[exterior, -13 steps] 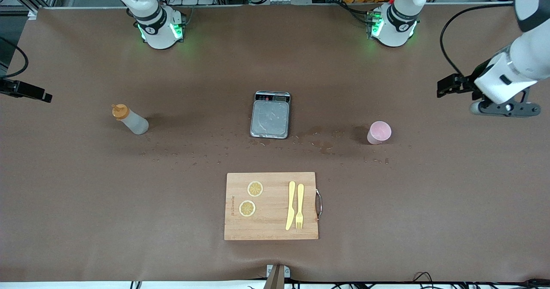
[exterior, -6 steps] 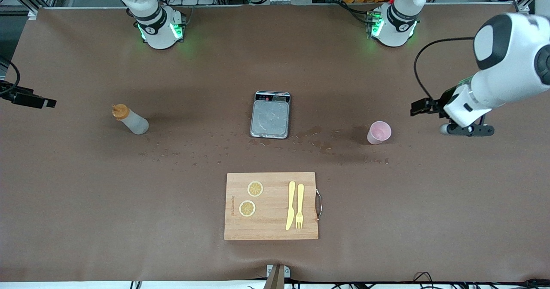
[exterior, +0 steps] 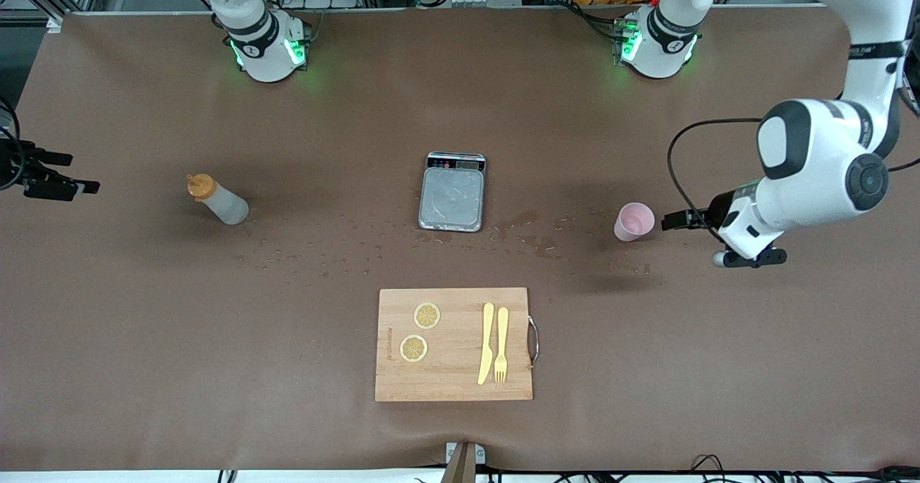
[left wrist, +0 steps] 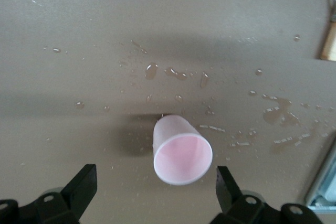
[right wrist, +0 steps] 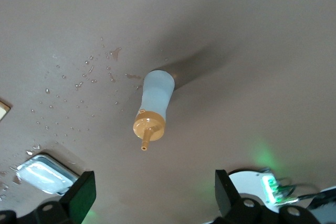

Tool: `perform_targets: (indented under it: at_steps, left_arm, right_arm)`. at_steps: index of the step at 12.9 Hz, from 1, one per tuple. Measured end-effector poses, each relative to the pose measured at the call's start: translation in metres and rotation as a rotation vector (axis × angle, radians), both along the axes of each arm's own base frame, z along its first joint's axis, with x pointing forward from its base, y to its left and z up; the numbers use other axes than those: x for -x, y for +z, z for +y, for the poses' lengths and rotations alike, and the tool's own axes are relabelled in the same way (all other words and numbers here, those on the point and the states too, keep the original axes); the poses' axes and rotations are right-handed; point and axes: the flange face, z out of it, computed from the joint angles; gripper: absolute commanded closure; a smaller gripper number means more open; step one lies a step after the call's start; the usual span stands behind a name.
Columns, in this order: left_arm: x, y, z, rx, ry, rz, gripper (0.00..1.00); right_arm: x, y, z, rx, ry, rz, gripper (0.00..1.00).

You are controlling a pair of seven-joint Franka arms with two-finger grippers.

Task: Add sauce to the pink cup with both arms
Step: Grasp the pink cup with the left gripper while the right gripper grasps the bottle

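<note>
- The scale [exterior: 453, 192] stands at the middle of the brown table [exterior: 144, 361] and serves as the landmark; its grey square tray is wet.
- The pink cup [exterior: 634, 221] stands upright on the table, beside the scale toward the left arm's end, well apart from it, its mouth open upward. In the left wrist view the cup [left wrist: 182, 150] sits between the two black fingertips [left wrist: 81, 187], touching neither.
- The left gripper [exterior: 683, 218] hangs well above the table near the cup, on the side away from the scale, its fingers spread wide and holding nothing.
- The sauce [exterior: 216, 200] stands upright on the table toward the right arm's end, well apart from the scale, orange nozzle cap on top. The right wrist view shows the bottle [right wrist: 153, 105] standing free.
- The right gripper [exterior: 50, 181] hovers at the table's edge toward the right arm's end, farther from the scale than the sauce, fingers spread and empty.
- Water droplets [exterior: 323, 256] dot the table from the sauce's side past the scale to the cup.
- The cutting board [exterior: 454, 344] lies nearer to the front camera than the scale, carrying two lemon slices [exterior: 427, 315], a yellow knife [exterior: 486, 343] and a yellow fork [exterior: 501, 344].
</note>
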Motion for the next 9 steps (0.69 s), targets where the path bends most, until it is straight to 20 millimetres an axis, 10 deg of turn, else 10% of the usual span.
perform_targets:
  at_steps: [9]
  left_arm:
    - [0.020, -0.062, -0.031, -0.024, 0.022, 0.045, 0.00]
  right_arm:
    - [0.009, -0.145, -0.055, -0.233, -0.372, 0.284, 0.00]
